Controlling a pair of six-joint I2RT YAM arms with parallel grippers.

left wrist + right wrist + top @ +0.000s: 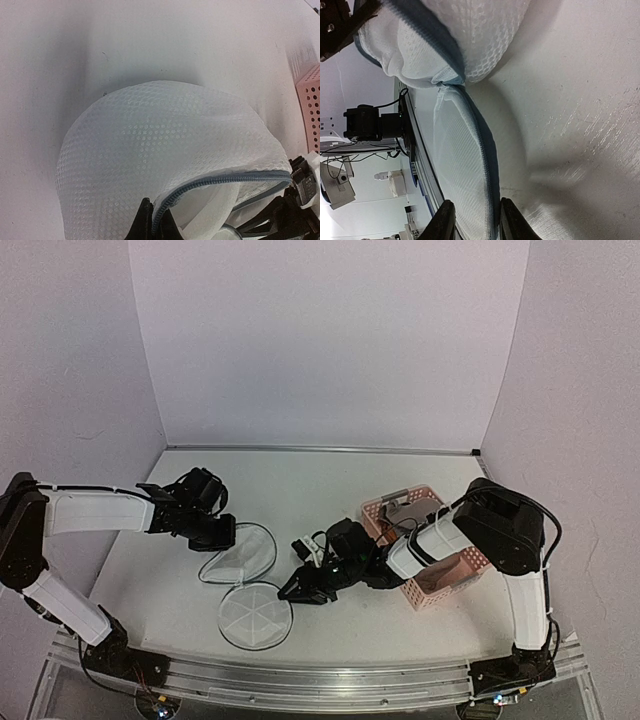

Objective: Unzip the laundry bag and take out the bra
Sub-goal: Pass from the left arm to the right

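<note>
Laundry bag (255, 615), white mesh, splayed open, left gripper (156, 220) pinching rim (225, 179), right gripper (472, 217) parted astride rim

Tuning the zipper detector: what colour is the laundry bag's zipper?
Grey-blue zipper on the white mesh laundry bag; shows best in the left wrist view.

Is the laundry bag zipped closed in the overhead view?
No: the laundry bag lies spread open as two flat round halves side by side, with their zipper rims apart.

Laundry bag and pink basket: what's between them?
Only the right gripper and its wrist lie between the laundry bag and the pink basket, in the top view.
</note>
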